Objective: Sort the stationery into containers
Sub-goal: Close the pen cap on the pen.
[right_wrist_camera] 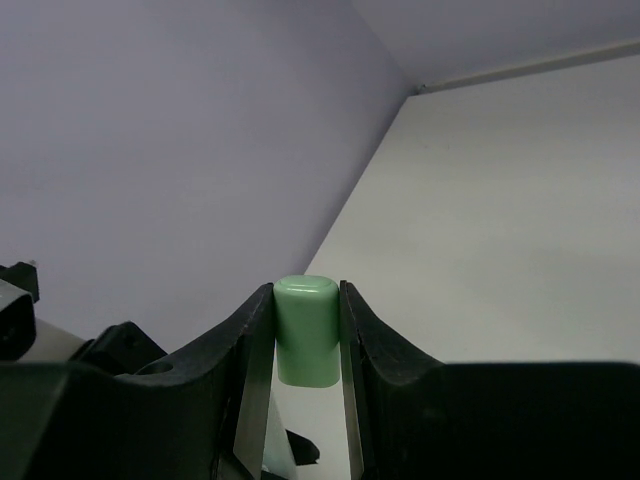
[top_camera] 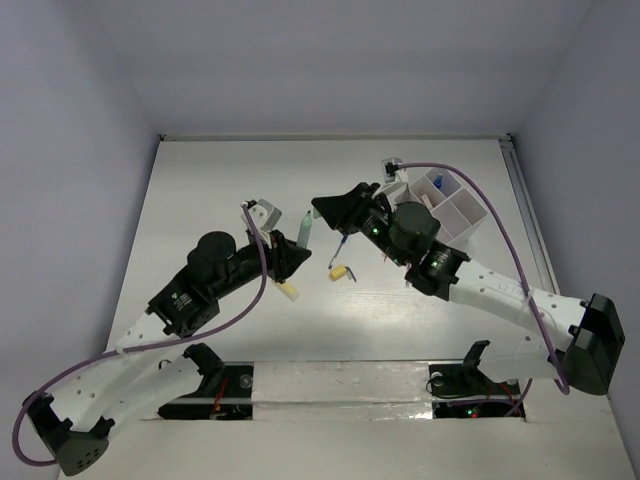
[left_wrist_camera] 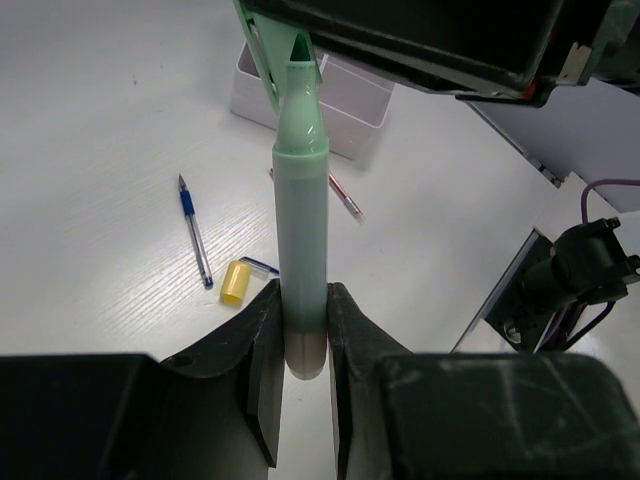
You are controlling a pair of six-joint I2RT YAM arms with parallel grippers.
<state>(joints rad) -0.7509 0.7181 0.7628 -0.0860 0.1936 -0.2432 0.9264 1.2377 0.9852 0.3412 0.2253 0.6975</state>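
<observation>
Left gripper clamps green marker, barrel end half-hidden | right gripper pinches green cap, sides covered

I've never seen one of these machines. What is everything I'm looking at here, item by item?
green marker: one, pale green, uncapped, held in the left hand.
marker cap: one, green, pinched in the right hand.
blue pen: one, blue, lying on the table.
red pen: one, red, on the table near the tray.
yellow stub: one, yellow, beside the blue pen.
cream stick: one, cream, on the table near the left arm.
tray: one, white, divided into compartments.
table: one, white.
left arm, right arm: two, black and white.
hands: two, black, both closed on their items.
</observation>
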